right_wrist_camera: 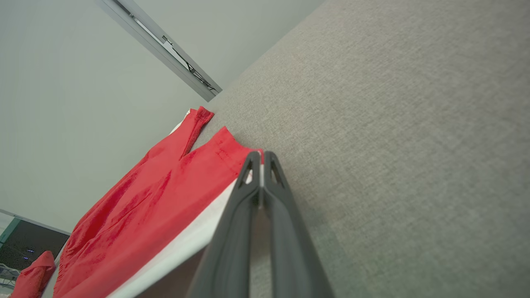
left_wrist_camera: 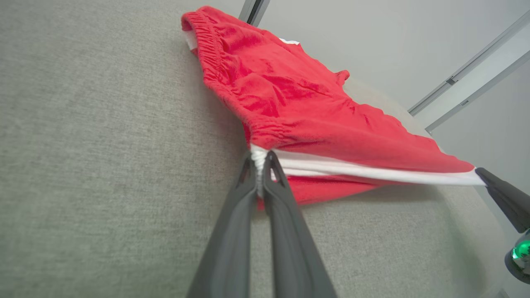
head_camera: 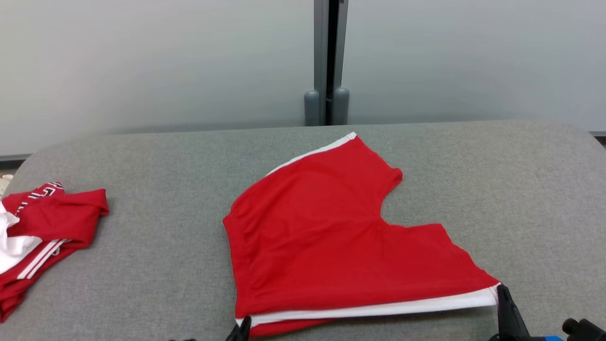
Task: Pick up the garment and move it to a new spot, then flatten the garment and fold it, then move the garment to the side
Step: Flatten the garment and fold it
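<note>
Now: red shorts pinched at both near corners

At the near edge of the counter point(head_camera: 165, 189), the white side band point(head_camera: 378, 310) of the red shorts point(head_camera: 331, 227) is pinched at its two ends. The waistband corner is clamped in the closed left end effector point(left_wrist_camera: 260, 159), and the leg-hem corner in the closed right end effector point(right_wrist_camera: 260, 159). The band is drawn taut between them and lifted just off the counter, with a shadow seen beneath. A heap of red and white clothing point(head_camera: 42, 227) is seen at the left edge. Further back, the shorts lie spread across the middle, the other leg reaching toward the far edge. The cloth is judged light, limp and easily creased; corners and seamed trim are judged the firmest holds.
</note>
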